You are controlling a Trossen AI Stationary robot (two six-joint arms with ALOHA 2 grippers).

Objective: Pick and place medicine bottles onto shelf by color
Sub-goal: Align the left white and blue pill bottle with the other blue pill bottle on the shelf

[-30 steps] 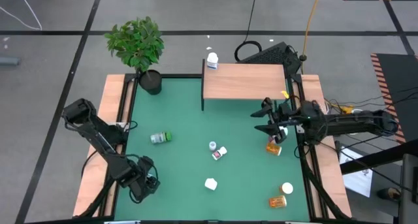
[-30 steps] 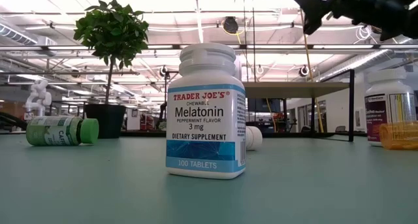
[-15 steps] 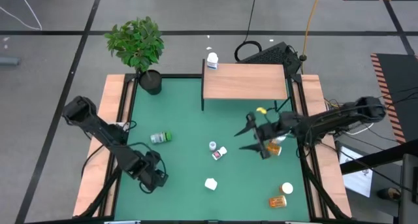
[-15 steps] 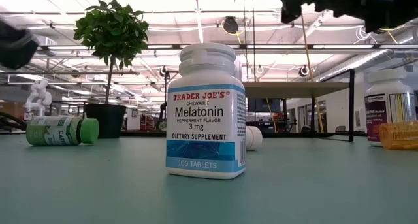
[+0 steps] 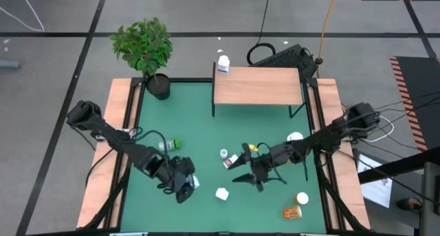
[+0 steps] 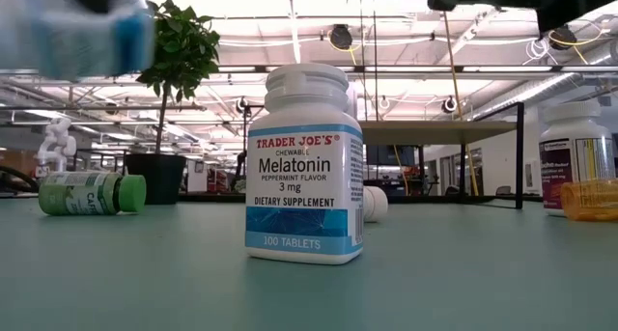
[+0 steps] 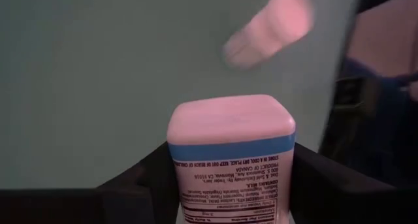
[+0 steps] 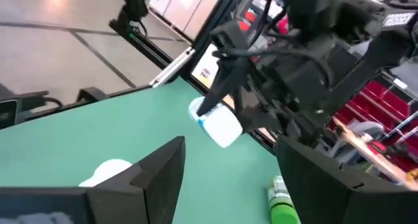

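Green mat [image 5: 199, 126]; left end effector [image 5: 187, 186] hides its white bottle [image 7: 230, 160].

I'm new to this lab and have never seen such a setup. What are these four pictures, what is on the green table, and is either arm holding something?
These are four cameras on one robot with two dark arms. One looks straight down, one sits at table height, and one rides on each wrist.

On the green mat lie small medicine bottles: a green-capped bottle on its side, a Melatonin bottle standing upright close to the low camera, and an amber bottle near the front right corner. A wooden shelf stands at the back, and a potted plant at the back left corner.

The left gripper holds a white bottle with a blue band between its fingers, lifted off the mat. The right gripper is open and empty, over the middle of the mat.
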